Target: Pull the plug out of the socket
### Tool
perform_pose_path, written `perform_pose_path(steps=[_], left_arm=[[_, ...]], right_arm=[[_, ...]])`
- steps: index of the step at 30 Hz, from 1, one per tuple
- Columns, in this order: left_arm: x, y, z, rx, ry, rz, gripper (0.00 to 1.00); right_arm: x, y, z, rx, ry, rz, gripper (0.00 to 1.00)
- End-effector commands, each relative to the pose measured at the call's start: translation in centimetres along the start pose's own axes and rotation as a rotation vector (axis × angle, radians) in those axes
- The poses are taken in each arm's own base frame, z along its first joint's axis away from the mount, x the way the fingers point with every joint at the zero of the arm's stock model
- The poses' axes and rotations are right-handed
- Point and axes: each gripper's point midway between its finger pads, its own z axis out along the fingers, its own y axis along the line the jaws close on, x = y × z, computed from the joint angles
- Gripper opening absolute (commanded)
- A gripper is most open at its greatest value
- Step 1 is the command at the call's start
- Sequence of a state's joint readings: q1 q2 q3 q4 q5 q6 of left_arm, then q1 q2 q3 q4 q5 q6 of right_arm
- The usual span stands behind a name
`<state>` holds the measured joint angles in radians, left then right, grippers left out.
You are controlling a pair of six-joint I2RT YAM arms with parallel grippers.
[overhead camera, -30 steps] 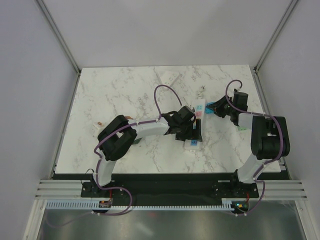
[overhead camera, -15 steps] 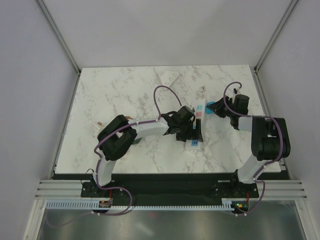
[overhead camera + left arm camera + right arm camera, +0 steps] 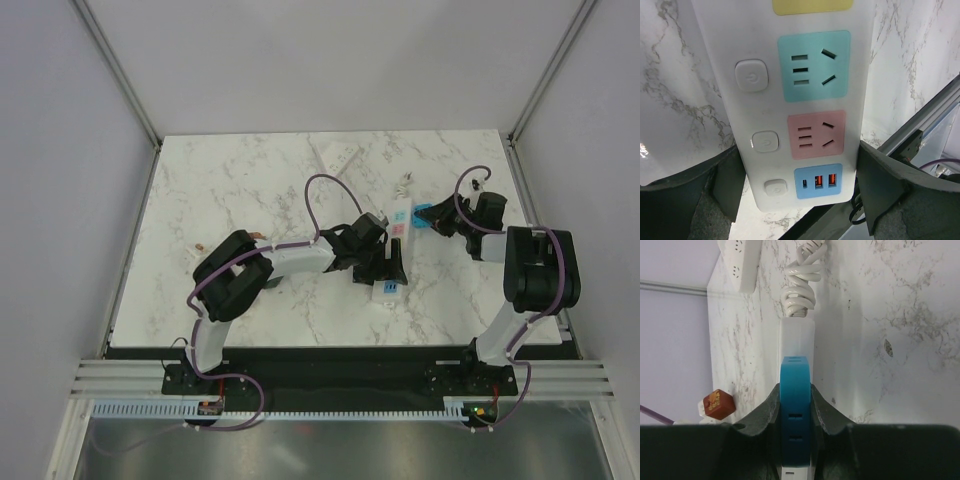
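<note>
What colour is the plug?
The plug is teal blue, clearest in the right wrist view.

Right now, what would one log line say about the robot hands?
left hand: clamps power strip near end | right hand: shut on blue plug | plug: against strip, unplugged unclear

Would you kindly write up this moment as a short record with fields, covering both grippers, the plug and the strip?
left gripper: shut on the power strip, at its USB end
right gripper: shut on the blue plug
plug seating: cannot tell, prongs hidden
cable: white coil at the strip's far end
other: second power strip, farther back
</note>
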<state>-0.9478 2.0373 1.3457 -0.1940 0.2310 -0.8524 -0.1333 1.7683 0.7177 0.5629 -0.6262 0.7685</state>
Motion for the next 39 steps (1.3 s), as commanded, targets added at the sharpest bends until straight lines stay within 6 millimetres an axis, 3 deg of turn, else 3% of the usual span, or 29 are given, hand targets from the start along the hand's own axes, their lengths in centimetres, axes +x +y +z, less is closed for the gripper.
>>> perform_pose_path(steps=[1, 5, 10, 16, 23, 24, 29, 31, 32, 33, 35, 36, 37, 39], left_arm=[[7.2, 8.6, 0.9, -0.283, 0.21, -0.113, 0.02], [7.1, 8.6, 0.9, -0.283, 0.206, -0.111, 0.02], [7.1, 8.6, 0.9, -0.283, 0.206, -0.113, 0.02], [7.1, 8.6, 1.0, -0.28, 0.207, -0.113, 0.02], [6.9, 8.5, 0.9, -0.28, 0.201, -0.106, 0.02], [6.8, 8.4, 0.9, -0.279, 0.199, -0.103, 0.02], [6.7, 8.7, 1.1, -0.288, 0.194, -0.102, 0.02], [6.5, 8.4, 1.1, -0.282, 0.189, -0.094, 0.02], [6.4, 8.4, 1.2, -0.283, 0.187, -0.095, 0.02], [6.2, 8.2, 1.2, -0.281, 0.182, -0.092, 0.02], [6.1, 8.2, 1.2, -0.286, 0.183, -0.096, 0.02], [6.1, 8.0, 1.3, -0.282, 0.186, -0.093, 0.02], [6.1, 8.0, 1.3, -0.279, 0.189, -0.095, 0.02], [6.1, 7.9, 1.4, -0.277, 0.193, -0.098, 0.02]], right_arm=[[-2.8, 2.3, 0.3, -0.106, -0.033, 0.022, 0.0], [-3.1, 1.8, -0.1, -0.039, -0.037, 0.009, 0.0], [-3.6, -0.7, -1.3, 0.153, -0.04, -0.116, 0.0], [-4.6, -0.6, -1.8, 0.186, -0.064, -0.203, 0.0], [-5.0, 1.1, -2.4, 0.15, -0.108, -0.14, 0.0], [-5.1, 0.0, -3.0, 0.211, -0.13, -0.112, 0.0], [-6.1, -0.7, -6.8, 0.303, -0.291, 0.046, 0.0], [-5.5, -1.9, -8.2, 0.34, -0.337, 0.146, 0.0], [-6.3, -1.8, -9.5, 0.361, -0.403, 0.166, 0.0], [-5.5, -3.0, -10.4, 0.409, -0.415, 0.228, 0.0], [-6.3, -3.9, -12.9, 0.49, -0.524, 0.273, 0.0], [-5.4, -5.1, -13.9, 0.557, -0.528, 0.31, 0.0], [-5.7, -4.8, -15.1, 0.566, -0.571, 0.335, 0.0], [-5.4, -6.0, -17.4, 0.658, -0.625, 0.351, 0.0]])
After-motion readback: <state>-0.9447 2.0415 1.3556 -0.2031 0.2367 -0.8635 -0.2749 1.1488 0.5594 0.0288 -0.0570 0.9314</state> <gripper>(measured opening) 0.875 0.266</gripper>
